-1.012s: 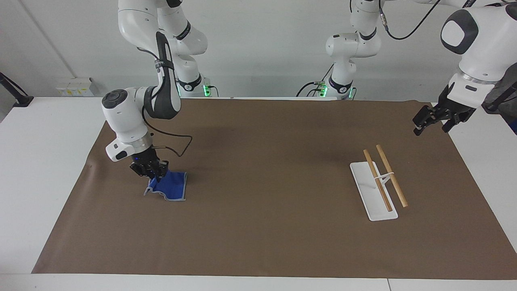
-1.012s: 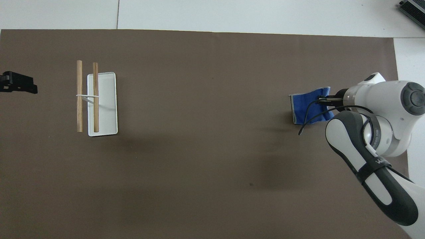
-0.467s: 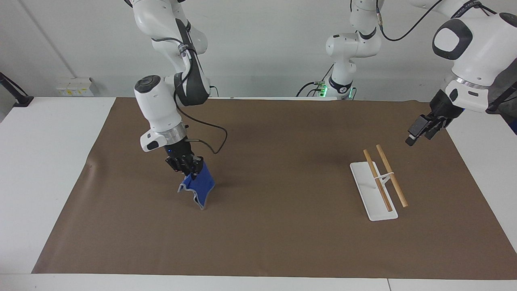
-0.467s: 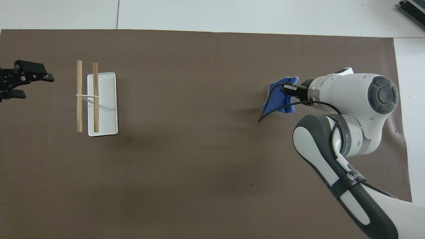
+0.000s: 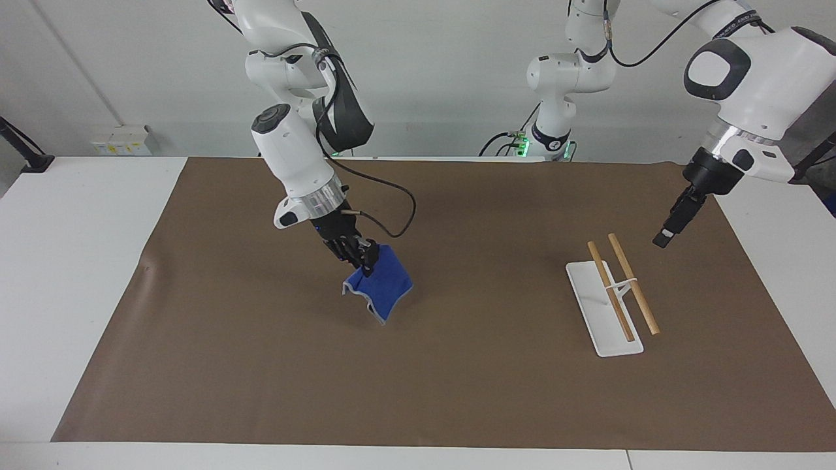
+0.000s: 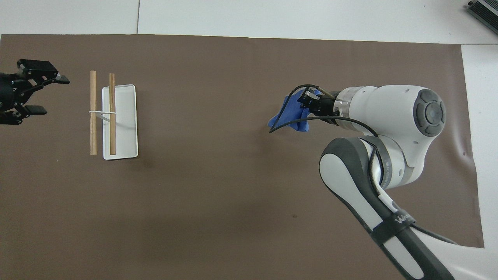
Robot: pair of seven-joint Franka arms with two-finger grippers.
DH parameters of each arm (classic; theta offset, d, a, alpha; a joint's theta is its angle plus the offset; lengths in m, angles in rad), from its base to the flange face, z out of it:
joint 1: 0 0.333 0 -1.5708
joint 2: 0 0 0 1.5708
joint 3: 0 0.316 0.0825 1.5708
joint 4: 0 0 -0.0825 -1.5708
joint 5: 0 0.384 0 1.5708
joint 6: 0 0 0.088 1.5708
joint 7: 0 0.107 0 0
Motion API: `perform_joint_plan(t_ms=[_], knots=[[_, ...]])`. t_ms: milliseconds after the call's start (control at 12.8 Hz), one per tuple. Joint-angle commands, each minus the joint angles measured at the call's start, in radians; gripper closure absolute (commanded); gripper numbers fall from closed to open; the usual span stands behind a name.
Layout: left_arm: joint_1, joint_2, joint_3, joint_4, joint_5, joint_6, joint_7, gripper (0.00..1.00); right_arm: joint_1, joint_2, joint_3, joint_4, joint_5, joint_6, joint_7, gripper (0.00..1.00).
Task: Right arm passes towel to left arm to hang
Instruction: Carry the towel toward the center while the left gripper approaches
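My right gripper [image 5: 366, 258] is shut on the blue towel [image 5: 382, 287] and holds it in the air over the brown mat; the cloth hangs down from the fingers. It also shows in the overhead view [image 6: 290, 114], under the right gripper [image 6: 307, 99]. My left gripper [image 5: 667, 232] hangs in the air over the mat's edge at the left arm's end, beside the rack; in the overhead view the left gripper [image 6: 48, 93] has its fingers spread apart. The rack [image 5: 610, 287] has two wooden bars on a white base [image 6: 122, 128].
A brown mat [image 5: 457, 365] covers most of the white table [image 5: 72, 261]. A black cable [image 5: 392, 209] loops from the right wrist beside the towel.
My right gripper has lifted the towel off the mat and carried it toward the middle of the table. My left gripper has turned and moved closer to the rack.
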Motion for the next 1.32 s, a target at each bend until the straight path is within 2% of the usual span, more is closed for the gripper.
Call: perform_joint_plan(t_ms=[0,233,545,934,1245], knots=[[-0.074,-0.042,0.006,-0.108,-0.034,0.147,-0.173,0.0,0.05,0.002,0.005,0.026,0.1,0.017,0.102,1.0],[-0.116,-0.017,0.006,-0.125,-0.097,0.229,-0.308,0.0,0.105,0.013,0.005,0.058,0.204,0.082,0.179,1.0],[-0.206,0.032,0.008,-0.168,-0.1,0.413,-0.498,0.0,0.152,0.034,0.005,0.113,0.276,0.163,0.268,1.0],[-0.268,0.067,0.006,-0.168,-0.1,0.49,-0.643,0.0,0.17,0.092,0.005,0.259,0.313,0.145,0.381,1.0],[-0.289,0.079,0.008,-0.156,-0.099,0.528,-0.791,0.0,0.192,0.129,0.005,0.305,0.313,0.114,0.462,1.0]])
